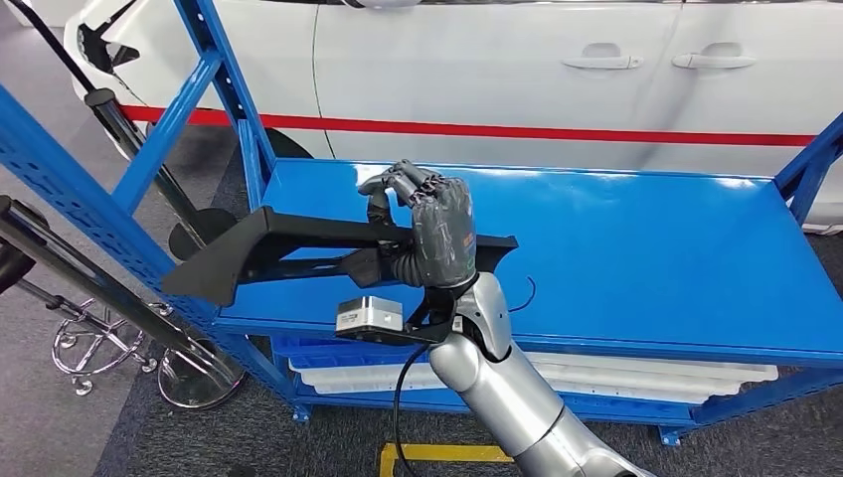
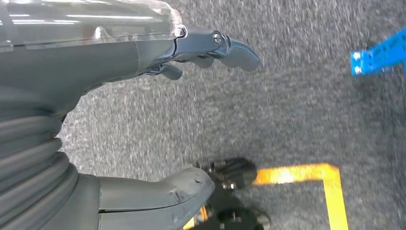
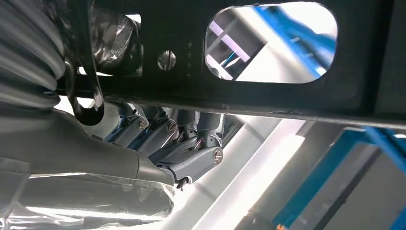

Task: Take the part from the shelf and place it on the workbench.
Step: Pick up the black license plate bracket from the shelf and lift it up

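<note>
1 white car [image 1: 517,79] with a red stripe stands behind the blue workbench [image 1: 646,248]. Over the bench's left end hangs the long black part [image 1: 288,248], gripped near its right end by the right hand [image 1: 432,224], fingers wrapped over its top edge. Above grey carpet, the left hand [image 2: 119,115] holds nothing, fingers apart.

1. The part [image 1: 298,248] is matt black all over.
2. The bench [image 1: 646,258] and its frame are bright blue.
3. The right hand [image 1: 437,234] is dark grey on a silver arm [image 1: 507,388].
4. The car [image 1: 517,70] is white with a red stripe.
5. The floor [image 2: 297,110] is speckled grey, marked with yellow tape [image 2: 330,187].
</note>
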Available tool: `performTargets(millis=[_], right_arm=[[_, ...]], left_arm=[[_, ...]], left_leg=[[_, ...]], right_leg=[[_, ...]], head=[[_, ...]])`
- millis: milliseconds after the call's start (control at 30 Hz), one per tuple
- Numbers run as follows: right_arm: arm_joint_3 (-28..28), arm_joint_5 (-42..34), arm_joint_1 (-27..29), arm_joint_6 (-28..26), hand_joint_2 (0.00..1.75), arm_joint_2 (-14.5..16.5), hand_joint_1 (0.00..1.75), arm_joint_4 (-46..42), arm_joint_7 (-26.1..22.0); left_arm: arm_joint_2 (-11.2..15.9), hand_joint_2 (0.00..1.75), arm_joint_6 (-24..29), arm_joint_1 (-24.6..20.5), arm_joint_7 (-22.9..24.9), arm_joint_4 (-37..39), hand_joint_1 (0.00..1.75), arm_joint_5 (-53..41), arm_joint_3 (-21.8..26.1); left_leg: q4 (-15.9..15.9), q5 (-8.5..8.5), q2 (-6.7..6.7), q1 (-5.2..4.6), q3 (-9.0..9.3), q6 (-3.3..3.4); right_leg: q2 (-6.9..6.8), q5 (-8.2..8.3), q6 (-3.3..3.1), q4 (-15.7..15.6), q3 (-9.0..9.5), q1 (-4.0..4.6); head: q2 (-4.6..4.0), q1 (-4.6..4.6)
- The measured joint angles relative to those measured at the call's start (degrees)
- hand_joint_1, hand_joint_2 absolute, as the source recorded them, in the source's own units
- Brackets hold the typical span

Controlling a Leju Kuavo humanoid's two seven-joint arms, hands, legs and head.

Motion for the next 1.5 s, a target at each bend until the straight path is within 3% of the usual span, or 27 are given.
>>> performTargets(millis=[33, 100, 167, 200, 233, 267, 333, 367, 500, 567, 633, 667, 700, 733, 767, 833, 867, 1000, 1067, 1133, 1167, 1200, 1233, 1300, 1367, 1500], right_arm=[[1.0, -1.0, 0.0, 0.8, 1.75, -0.1, 1.75, -1.0, -0.3], [3.2, -2.0, 0.2, 1.6, 1.75, -0.3, 1.75, -2.5, -0.6], [4.9, -2.4, 0.6, 1.7, 1.75, -0.6, 1.75, -3.5, -0.7], [5.5, -2.7, 0.7, 1.8, 1.75, -0.8, 1.75, -3.8, -0.7], [5.9, -3.3, 0.8, 2.1, 1.75, -0.9, 1.75, -4.2, -0.9], [6.4, -4.1, 0.9, 2.5, 1.75, -1.0, 1.75, -4.5, -1.2], [7.6, -5.6, 1.2, 3.4, 1.75, -1.3, 1.75, -5.4, -2.0], [8.4, -6.0, 1.5, 3.7, 1.75, -1.3, 1.75, -5.7, -2.4], [10.9, -6.9, 3.3, 3.5, 1.75, -1.8, 1.75, -7.0, -3.4], [11.8, -7.3, 4.3, 3.1, 1.75, -2.2, 1.75, -7.8, -3.9], [12.6, -7.6, 5.6, 2.4, 1.75, -2.9, 1.75, -8.7, -4.4], [13.0, -7.7, 6.3, 2.0, 1.75, -3.4, 1.75, -9.0, -4.5], [13.2, -7.8, 6.7, 1.7, 1.75, -3.8, 1.75, -9.3, -4.6], [13.3, -7.8, 7.1, 1.4, 1.75, -4.1, 1.75, -9.6, -4.6], [13.4, -7.9, 7.4, 1.1, 1.75, -4.4, 1.75, -9.9, -4.7], [13.4, -8.0, 7.9, 0.5, 1.75, -4.6, 1.75, -10.5, -5.1], [13.4, -7.9, 8.2, 0.1, 1.75, -4.6, 1.75, -10.7, -5.4], [13.4, -8.0, 9.4, -0.8, 1.75, -4.7, 1.75, -11.2, -6.2], [13.4, -8.3, 9.7, -1.1, 1.75, -4.6, 1.75, -11.2, -6.7], [13.4, -8.6, 10.1, -1.4, 1.75, -4.6, 1.75, -11.2, -7.0], [13.4, -8.7, 10.3, -1.5, 1.75, -4.6, 1.75, -11.2, -7.1], [13.5, -8.8, 10.5, -1.5, 1.75, -4.6, 1.75, -11.2, -7.2], [13.5, -8.9, 10.6, -1.6, 1.75, -4.6, 1.75, -11.2, -7.2], [13.5, -9.0, 10.7, -1.6, 1.75, -4.6, 1.75, -11.2, -7.3], [13.5, -9.1, 10.7, -1.7, 1.75, -4.5, 1.75, -11.2, -7.4], [13.5, -9.1, 10.7, -1.8, 1.75, -4.5, 1.75, -11.2, -7.4]], left_arm=[[0.0, 1.75, -0.2, 0.1, -0.2, 0.0, 0.00, 0.1, 0.1], [0.0, 1.75, -0.5, 0.2, -0.3, 0.0, 0.00, 0.2, 0.3], [-0.1, 1.75, -0.6, 0.3, -0.4, 0.0, 0.00, 0.3, 0.6], [-0.1, 1.75, -0.7, 0.4, -0.4, 0.0, 0.00, 0.3, 0.7], [-0.1, 1.75, -0.8, 0.4, -0.4, 0.0, 0.00, 0.4, 0.8], [-0.1, 1.75, -1.1, 0.4, -0.5, 0.0, 0.00, 0.4, 0.9], [-0.1, 1.75, -1.6, 0.3, -0.8, 0.0, 0.00, 0.4, 0.9], [-0.1, 1.75, -1.8, 0.3, -0.9, 0.0, 0.00, 0.4, 0.9], [-0.3, 1.75, -2.4, 0.4, -0.9, 0.0, 0.00, 0.1, 1.0], [-0.5, 1.75, -2.0, 0.4, -0.5, 0.0, 0.00, -0.6, 0.9], [-0.5, 1.75, -0.5, 0.5, -0.1, 0.0, 0.00, -1.6, 0.9], [-0.5, 1.75, 0.2, 0.5, 0.0, 0.0, 0.00, -1.9, 0.8], [-0.5, 1.75, 0.6, 0.5, 0.1, 0.0, 0.00, -2.0, 0.8], [-0.6, 1.75, 0.5, 0.5, 0.2, 0.0, 0.00, -1.8, 0.8], [-0.6, 1.75, 0.3, 0.5, 0.4, 0.0, 0.00, -1.4, 0.8], [-0.9, 1.75, -0.3, 0.5, 0.8, 0.0, 0.00, -0.7, 0.9], [-1.0, 1.75, -0.5, 0.5, 1.0, 0.0, 0.00, -0.5, 0.9], [-1.4, 1.75, -1.3, 0.5, 2.0, 0.0, 0.00, -0.2, 0.9], [-1.5, 1.75, -1.9, 0.5, 3.3, 0.0, 0.00, -0.1, 1.0], [-1.6, 1.75, -2.4, 0.6, 4.4, 0.0, 0.00, -0.3, 1.0], [-1.6, 1.75, -2.5, 0.7, 4.7, 0.0, 0.00, -0.4, 1.0], [-1.7, 1.75, -2.6, 0.7, 5.0, 0.0, 0.00, -0.6, 1.0], [-1.7, 1.75, -2.6, 0.8, 5.2, 0.0, 0.00, -0.7, 1.0], [-1.7, 1.75, -2.5, 0.7, 5.6, 0.0, 0.00, -0.9, 1.0], [-1.7, 1.75, -2.1, 0.6, 5.9, 0.0, 0.00, -1.0, 1.0], [-1.8, 1.75, -1.2, 0.6, 6.4, 0.0, 0.00, -1.4, 1.0]], left_leg=[[2.1, -1.37, 0.02, 0.08, -0.91, -0.30], [9.4, -5.02, 0.05, 0.25, -4.19, -0.83], [14.5, -6.43, 0.06, 0.34, -6.67, -1.12], [14.0, -5.51, 0.07, 0.35, -6.48, -1.12], [11.4, -3.74, 0.08, 0.35, -5.22, -1.04], [7.2, -1.72, 0.11, 0.35, -3.20, -0.86], [0.5, 0.56, 0.10, 0.12, 0.17, -0.29], [-1.0, 0.81, 0.06, -0.03, 0.92, 0.02], [-1.9, 1.18, 0.04, 0.10, 1.26, 1.33], [-2.3, 1.46, 0.15, 0.33, 1.41, 1.95], [-2.3, 1.44, 0.18, 0.30, 1.33, 2.16], [-2.2, 1.41, 0.17, 0.29, 1.31, 2.18], [-2.2, 1.37, 0.13, 0.28, 1.31, 2.19], [-2.0, 1.29, 0.08, 0.28, 1.33, 2.14], [-1.9, 1.18, 0.02, 0.28, 1.35, 2.04], [-1.4, 0.87, -0.05, 0.11, 1.22, 1.59], [-1.3, 0.75, -0.06, 0.03, 1.13, 1.29], [-0.6, 0.08, -0.02, 0.10, 0.93, -0.03], [3.5, -3.00, 0.03, 0.19, -0.57, -0.60], [10.9, -7.03, 0.05, 0.28, -3.42, -1.00], [13.7, -8.08, 0.05, 0.31, -4.41, -1.10], [14.5, -8.05, 0.06, 0.31, -4.49, -1.09], [13.1, -6.97, 0.05, 0.30, -3.45, -0.99], [5.2, -3.75, 0.04, 0.22, 1.04, -0.46], [-0.7, -1.96, -0.01, -0.07, 4.05, 0.12], [-1.9, -0.56, 0.08, -0.18, 3.79, 1.39]], right_leg=[[-0.05, 0.10, -0.28, -0.2, 0.11, -0.15], [-0.12, 0.06, -0.61, -0.2, 0.14, -0.13], [-0.16, -0.05, -0.71, -0.1, 0.14, -0.04], [-0.16, -0.12, -0.70, 0.0, 0.16, -0.02], [-0.14, -0.20, -0.65, 0.1, 0.20, -0.02], [-0.11, -0.30, -0.56, 0.2, 0.26, -0.01], [-0.04, -0.44, -0.13, 0.3, 0.31, 0.18], [-0.01, -0.46, 0.14, 0.3, 0.31, 0.24], [-0.02, -1.16, 1.42, 0.9, 0.21, 0.20], [-0.05, -4.20, 1.92, 5.7, -1.82, 0.11], [-0.05, -7.63, 2.20, 13.0, -5.29, 0.03], [-0.05, -8.17, 2.28, 15.3, -6.43, -0.02], [-0.06, -7.56, 2.30, 15.5, -6.58, -0.06], [-0.07, -5.95, 2.23, 13.5, -5.61, -0.10], [-0.08, -3.87, 2.08, 9.8, -3.80, -0.12], [-0.10, -1.28, 1.59, 2.9, -0.45, 0.01], [-0.06, -0.91, 1.33, 1.2, 0.30, 0.13], [-0.09, -0.44, 0.05, 0.2, 0.52, 0.18], [-0.31, -0.07, -0.48, -0.1, 0.55, -0.07], [-0.42, 0.05, -0.66, 0.0, 0.23, 0.02], [-0.45, 0.09, -0.70, 0.1, 0.03, 0.08], [-0.47, 0.14, -0.73, 0.3, -0.17, 0.13], [-0.46, 0.20, -0.72, 0.4, -0.33, 0.17], [-0.43, 0.39, -0.52, 0.6, -0.52, 0.24], [-0.41, 0.71, -0.01, 0.8, -0.71, 0.35], [-0.35, 0.96, 1.50, 1.0, -1.23, 0.30]], head=[[0.00, -0.01], [0.00, -0.01], [0.01, -0.01], [0.00, -0.01], [0.01, -0.01], [0.01, -0.01], [0.01, -0.01], [0.01, 0.00], [0.00, 0.02], [0.01, 0.02], [0.01, 0.02], [0.01, 0.02], [0.01, 0.03], [0.01, 0.02], [0.01, 0.03], [0.01, 0.01], [0.01, 0.01], [0.00, 0.00], [0.01, -0.01], [0.01, -0.01], [0.01, -0.01], [0.01, -0.01], [0.01, -0.01], [0.01, -0.01], [0.00, -0.01], [0.01, 0.01]])
